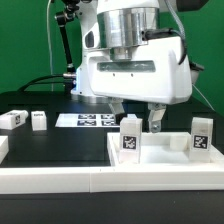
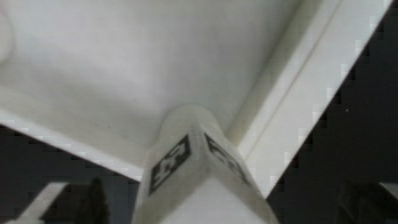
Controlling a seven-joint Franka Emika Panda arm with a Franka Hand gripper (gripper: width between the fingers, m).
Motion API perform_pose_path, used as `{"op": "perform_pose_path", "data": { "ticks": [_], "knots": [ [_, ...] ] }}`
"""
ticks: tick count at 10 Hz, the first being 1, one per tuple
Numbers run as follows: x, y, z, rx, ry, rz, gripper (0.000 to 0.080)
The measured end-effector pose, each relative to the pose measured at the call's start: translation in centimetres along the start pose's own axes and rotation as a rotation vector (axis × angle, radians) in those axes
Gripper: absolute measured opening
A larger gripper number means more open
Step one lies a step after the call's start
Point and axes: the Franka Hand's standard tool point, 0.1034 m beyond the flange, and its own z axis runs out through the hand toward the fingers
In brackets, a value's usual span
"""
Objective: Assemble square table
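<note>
The white square tabletop (image 1: 160,158) lies tray-side up at the exterior view's lower right. Two tagged white legs stand upright in it, one near the middle (image 1: 131,138) and one at the right (image 1: 201,138). My gripper (image 1: 137,117) hangs open just above and behind the middle leg, one finger on each side. In the wrist view that leg (image 2: 196,165) rises between my open gripper (image 2: 205,208), with dark gaps on both sides, and the tabletop's inner face (image 2: 125,70) lies beyond. Two loose legs (image 1: 14,119) (image 1: 38,119) lie at the left.
The marker board (image 1: 85,120) lies flat on the black table behind the tabletop. A long white rail (image 1: 55,180) runs along the front edge. Black cables trail at the back left behind the arm's base.
</note>
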Motion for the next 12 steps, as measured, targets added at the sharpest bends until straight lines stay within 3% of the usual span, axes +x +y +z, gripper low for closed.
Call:
{"op": "perform_pose_path", "data": {
  "ticks": [4, 9, 11, 12],
  "knots": [
    [-0.11, 0.04, 0.13, -0.019, 0.009, -0.302, 0.0649],
    [-0.02, 0.12, 0.12, -0.063, 0.026, -0.684, 0.0649],
    [0.25, 0.28, 0.08, -0.066, 0.023, -0.819, 0.0649],
    [0.23, 0.26, 0.08, -0.065, 0.023, -0.802, 0.0519]
  ]
}}
